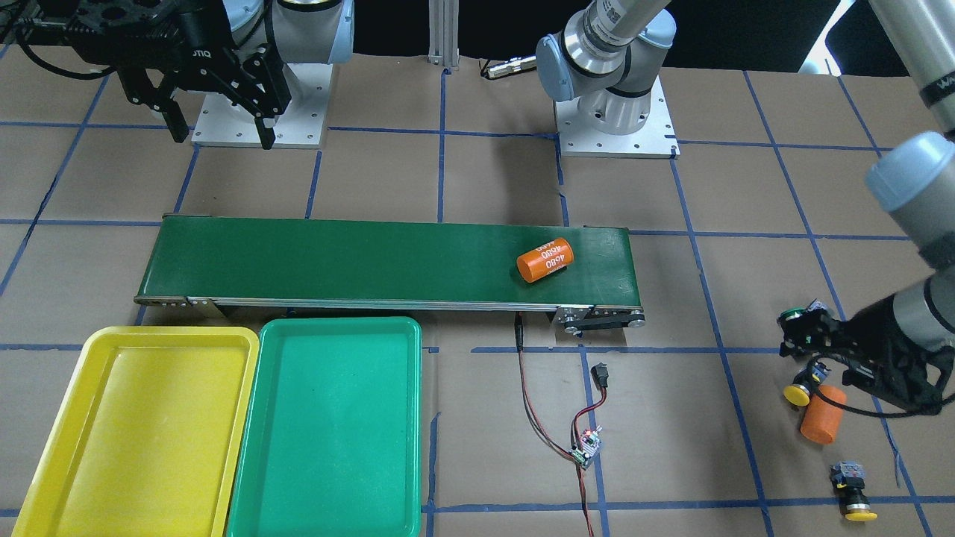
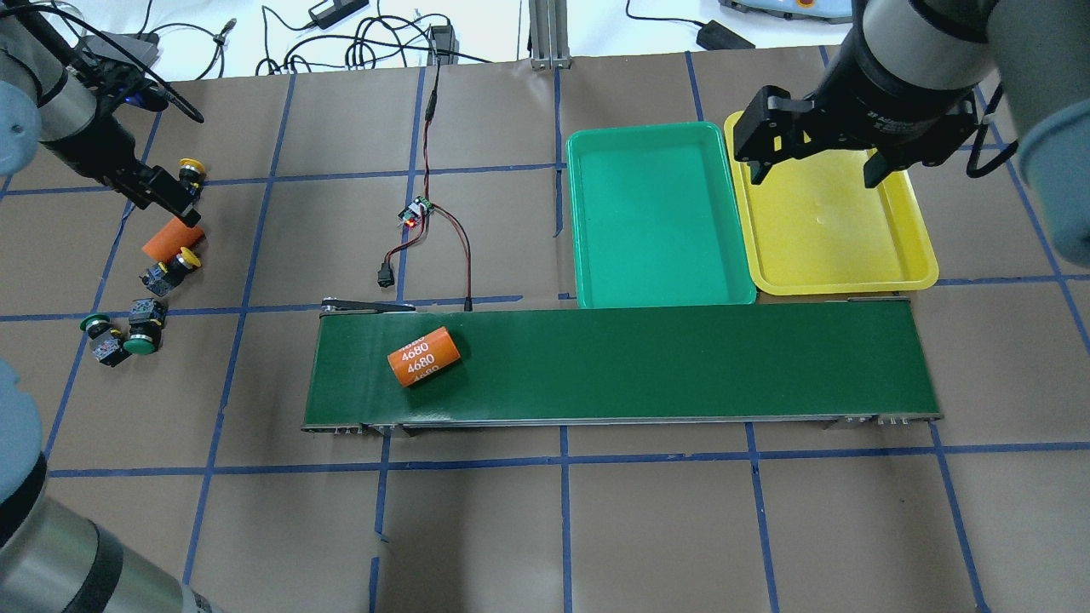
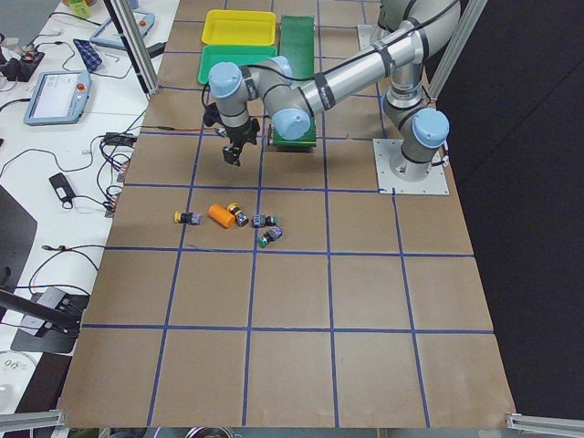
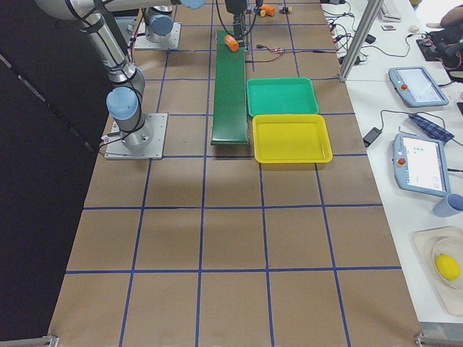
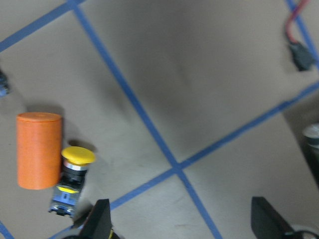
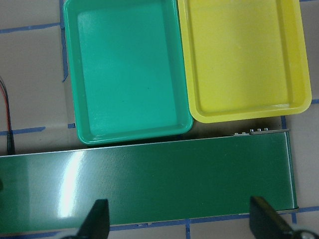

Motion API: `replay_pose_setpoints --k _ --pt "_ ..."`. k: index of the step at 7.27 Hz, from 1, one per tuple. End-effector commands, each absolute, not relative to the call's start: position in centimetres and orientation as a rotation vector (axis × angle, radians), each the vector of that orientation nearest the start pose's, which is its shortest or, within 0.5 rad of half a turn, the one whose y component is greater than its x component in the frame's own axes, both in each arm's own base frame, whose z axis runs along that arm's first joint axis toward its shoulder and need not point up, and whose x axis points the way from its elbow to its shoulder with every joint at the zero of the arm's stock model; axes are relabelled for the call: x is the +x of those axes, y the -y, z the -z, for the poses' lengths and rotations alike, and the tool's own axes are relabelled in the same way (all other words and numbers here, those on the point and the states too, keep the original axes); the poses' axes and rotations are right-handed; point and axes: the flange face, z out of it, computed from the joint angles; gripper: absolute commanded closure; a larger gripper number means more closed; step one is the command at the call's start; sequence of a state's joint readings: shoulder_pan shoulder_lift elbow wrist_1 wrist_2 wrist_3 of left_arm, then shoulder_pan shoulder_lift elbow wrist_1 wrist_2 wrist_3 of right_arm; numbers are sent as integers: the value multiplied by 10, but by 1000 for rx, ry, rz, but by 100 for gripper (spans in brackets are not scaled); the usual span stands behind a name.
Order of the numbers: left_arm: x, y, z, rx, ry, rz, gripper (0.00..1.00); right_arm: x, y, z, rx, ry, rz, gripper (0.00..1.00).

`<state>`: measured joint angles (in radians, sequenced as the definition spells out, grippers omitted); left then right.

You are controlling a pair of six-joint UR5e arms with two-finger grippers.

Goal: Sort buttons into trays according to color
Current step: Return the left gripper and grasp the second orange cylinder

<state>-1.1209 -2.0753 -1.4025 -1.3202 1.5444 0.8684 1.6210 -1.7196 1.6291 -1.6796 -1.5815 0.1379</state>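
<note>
yellow tray (image 1: 149, 436) cropped, green button (image 1: 796, 312) half hidden

We see the yellow tray (image 1: 145, 440) and green tray (image 1: 336, 432) side by side along the conveyor belt (image 1: 336, 257), which carries an orange cylinder (image 1: 545, 259), the right hand (image 1: 222, 138) spread wide above the surface (image 1: 485, 186), and the left hand (image 1: 813, 344) by a yellow button (image 1: 797, 393) and a second orange cylinder (image 1: 823, 415).

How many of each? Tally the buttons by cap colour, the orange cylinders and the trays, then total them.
Yellow buttons: 2
Green buttons: 2
Orange cylinders: 2
Trays, one green and one yellow: 2
Total: 8
</note>
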Motion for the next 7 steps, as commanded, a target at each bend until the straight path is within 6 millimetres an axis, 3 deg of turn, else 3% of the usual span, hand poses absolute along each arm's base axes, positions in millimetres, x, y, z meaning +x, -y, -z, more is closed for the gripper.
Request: replay_pose_setpoints --k 1,2,4,5,7 --pt "200 704 -251 617 -3140 -132 0 155 438 -540 136 -3115 312 0" --pt "207 712 -233 608 -3109 -127 0 155 438 -540 138 -3115 312 0" --pt "230 695 -197 492 -3153 -202 0 153 438 -540 143 -3115 310 0" --pt "228 691 -185 438 -3171 -234 0 153 438 -540 143 -3115 310 0" --pt "229 691 -179 432 -3155 -198 22 153 438 -540 143 -3116 307 0"
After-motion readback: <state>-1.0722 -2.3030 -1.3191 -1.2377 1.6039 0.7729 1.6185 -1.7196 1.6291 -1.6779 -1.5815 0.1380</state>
